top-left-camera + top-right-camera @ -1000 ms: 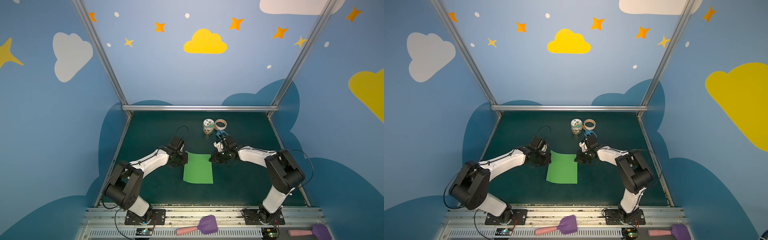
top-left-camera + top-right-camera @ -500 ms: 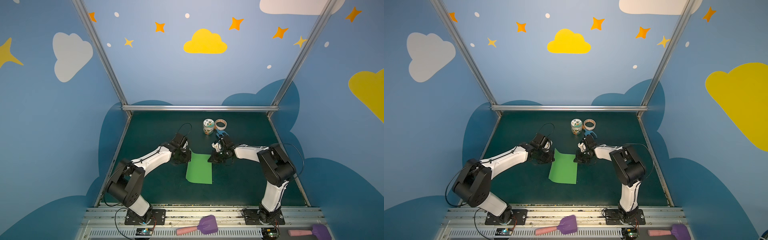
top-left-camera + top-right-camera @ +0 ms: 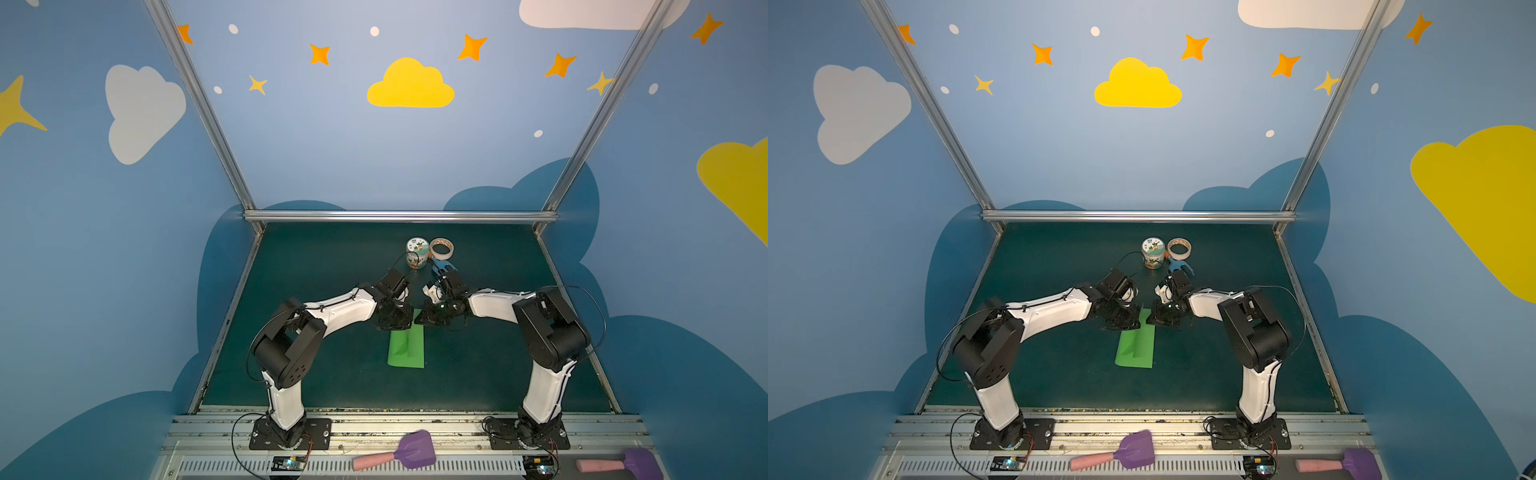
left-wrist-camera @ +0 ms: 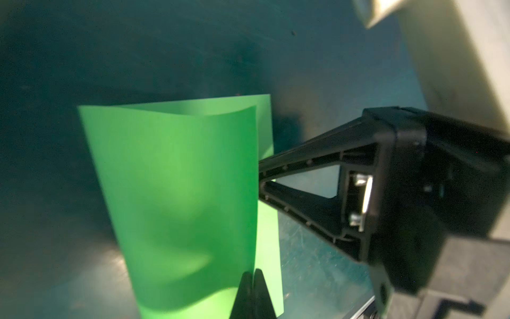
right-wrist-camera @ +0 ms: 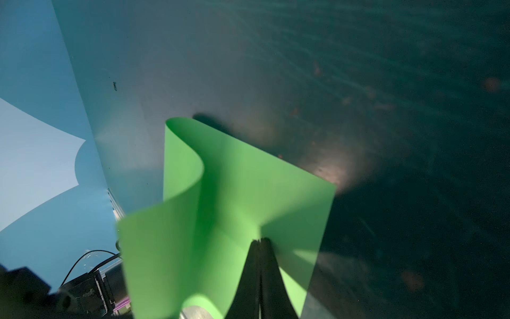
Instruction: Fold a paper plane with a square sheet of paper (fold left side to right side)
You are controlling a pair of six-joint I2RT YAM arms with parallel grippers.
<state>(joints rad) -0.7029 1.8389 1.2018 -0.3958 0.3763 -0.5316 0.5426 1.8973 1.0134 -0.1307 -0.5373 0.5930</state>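
Observation:
The square sheet of paper (image 3: 406, 347) (image 3: 1135, 350) is bright green and lies mid-table, curled over so it looks narrow. My left gripper (image 3: 408, 323) (image 3: 1135, 323) is shut on the sheet's left edge (image 4: 193, 193) and holds that flap raised and arched toward the right side. In the left wrist view its jaws (image 4: 252, 273) meet on the flap's edge. My right gripper (image 3: 419, 319) (image 3: 1152, 320) (image 4: 260, 176) is shut on the far right part of the sheet (image 5: 234, 187), its tips (image 5: 260, 240) closed together. No paper plane shape shows.
A patterned jar (image 3: 417, 253), a tape roll (image 3: 441, 248) and a blue tool (image 3: 441, 266) stand just behind the grippers. Two purple scoops with pink handles (image 3: 399, 456) (image 3: 619, 463) lie on the front rail. Metal frame posts bound the dark green mat (image 3: 332, 266).
My left gripper has swung right toward the right gripper, carrying the sheet's left edge up and over, so the paper looks narrower. The right gripper has barely moved.

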